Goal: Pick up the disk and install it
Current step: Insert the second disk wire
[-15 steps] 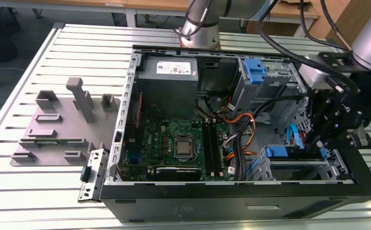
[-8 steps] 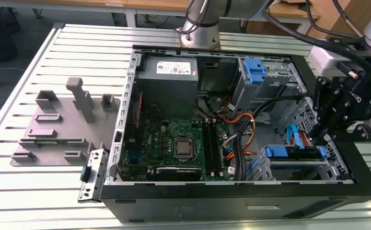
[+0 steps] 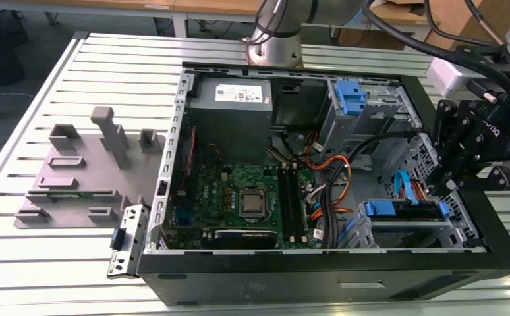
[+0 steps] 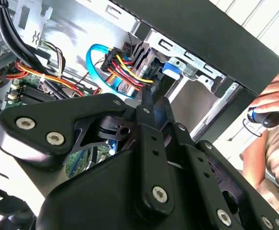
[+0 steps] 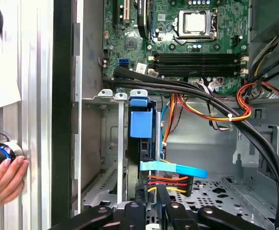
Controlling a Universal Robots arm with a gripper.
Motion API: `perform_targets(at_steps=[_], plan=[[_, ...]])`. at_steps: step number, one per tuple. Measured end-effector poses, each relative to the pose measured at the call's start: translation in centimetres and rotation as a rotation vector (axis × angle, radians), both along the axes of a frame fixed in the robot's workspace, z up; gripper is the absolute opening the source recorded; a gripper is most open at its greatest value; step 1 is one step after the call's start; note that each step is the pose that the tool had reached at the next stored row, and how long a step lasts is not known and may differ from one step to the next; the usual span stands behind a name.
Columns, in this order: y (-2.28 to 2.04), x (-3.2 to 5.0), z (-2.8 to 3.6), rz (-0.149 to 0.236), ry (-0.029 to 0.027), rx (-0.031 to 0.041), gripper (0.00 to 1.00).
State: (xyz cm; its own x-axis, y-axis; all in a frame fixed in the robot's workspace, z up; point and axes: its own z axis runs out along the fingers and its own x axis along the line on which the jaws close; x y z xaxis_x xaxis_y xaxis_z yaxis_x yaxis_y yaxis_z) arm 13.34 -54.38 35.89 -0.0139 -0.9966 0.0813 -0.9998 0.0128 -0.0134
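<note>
The disk point(image 5: 140, 152) stands edge-on in the metal drive cage point(image 5: 108, 143) at the open computer case's front corner. Its blue plastic rail point(image 5: 141, 122) faces the camera. In the exterior view that blue rail point(image 3: 404, 209) shows in the cage at the case's lower right. My black gripper point(image 3: 438, 186) hangs over that corner. In both wrist views its fingers stand close together, gripper point(image 5: 150, 196) and gripper point(image 4: 154, 101), right at the disk's cabled end. They hold nothing that I can see. A blue data cable point(image 5: 175, 168) and red-yellow power wires point(image 4: 125, 72) plug in there.
A grey power supply point(image 3: 237, 99), a bare blue bracket point(image 3: 349, 95) and the green motherboard point(image 3: 246, 197) fill the case. Black cable bundles point(image 5: 201, 93) cross beside the cage. A grey fixture point(image 3: 84, 171) lies at the exterior view's left. A person's hand point(image 5: 3, 179) rests on a knob outside the case wall.
</note>
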Motion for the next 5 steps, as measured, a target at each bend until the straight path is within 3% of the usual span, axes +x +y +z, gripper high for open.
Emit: perform_targets(at_steps=[5], plan=[[0.00, 0.00, 0.00, 0.000, 0.0000, 0.0004, 0.24]])
